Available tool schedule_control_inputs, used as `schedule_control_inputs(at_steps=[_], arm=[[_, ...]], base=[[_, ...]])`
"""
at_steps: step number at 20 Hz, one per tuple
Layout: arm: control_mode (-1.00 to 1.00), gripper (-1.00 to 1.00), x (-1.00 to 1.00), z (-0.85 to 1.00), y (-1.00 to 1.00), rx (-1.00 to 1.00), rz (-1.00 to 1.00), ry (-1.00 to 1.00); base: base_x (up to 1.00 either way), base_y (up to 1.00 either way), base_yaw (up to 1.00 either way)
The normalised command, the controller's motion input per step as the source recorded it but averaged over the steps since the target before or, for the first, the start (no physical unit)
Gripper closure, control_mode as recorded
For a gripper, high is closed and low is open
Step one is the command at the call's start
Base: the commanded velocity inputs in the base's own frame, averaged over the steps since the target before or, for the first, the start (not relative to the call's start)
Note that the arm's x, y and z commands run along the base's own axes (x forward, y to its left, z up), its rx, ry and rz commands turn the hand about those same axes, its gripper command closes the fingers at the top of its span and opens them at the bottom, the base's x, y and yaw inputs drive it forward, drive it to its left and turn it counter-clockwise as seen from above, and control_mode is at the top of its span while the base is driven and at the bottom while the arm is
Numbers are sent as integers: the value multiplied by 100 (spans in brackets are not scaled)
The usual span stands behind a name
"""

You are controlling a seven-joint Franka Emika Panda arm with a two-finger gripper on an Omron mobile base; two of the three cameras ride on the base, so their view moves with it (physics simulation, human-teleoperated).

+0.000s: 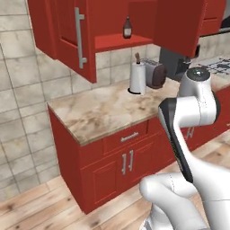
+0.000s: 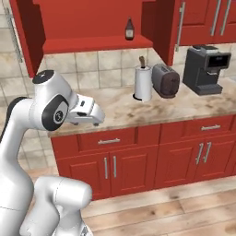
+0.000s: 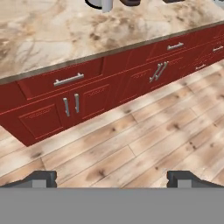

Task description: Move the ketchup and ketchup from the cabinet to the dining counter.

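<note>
A ketchup bottle (image 1: 127, 28) (image 2: 129, 29), dark red-brown with a dark cap and pale label, stands upright on the inner shelf of the open red wall cabinet (image 1: 117, 42) (image 2: 92, 44). The cabinet doors are swung wide. My gripper (image 3: 111, 178) is open and empty, its dark fingertips (image 3: 41, 178) far apart. It looks down at the wooden floor in front of the low red units. In the right base view my hand (image 2: 86, 112) hangs at worktop height, well below and left of the bottle. The dining counter is out of view.
On the marbled worktop (image 1: 99, 108) (image 2: 120, 108) below the cabinet stand a white paper-towel roll (image 1: 137, 77) (image 2: 143, 83), a toaster (image 1: 155, 74) (image 2: 166, 80) and a coffee machine (image 2: 205, 69). A stove (image 1: 218, 65) lies further right. Red drawer units (image 3: 70, 94) line the floor.
</note>
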Motion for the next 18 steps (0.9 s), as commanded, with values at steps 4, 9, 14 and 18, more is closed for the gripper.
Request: schedule_control_inputs(at_steps=[4, 9, 14, 18], arm=[[100, -100, 0, 0, 0, 0, 0, 0], [100, -100, 0, 0, 0, 0, 0, 0], [100, -100, 0, 0, 0, 0, 0, 0], [100, -100, 0, 0, 0, 0, 0, 0]], base=[[63, -37, 31], [57, -36, 35], [54, -36, 33], [50, -49, 14]])
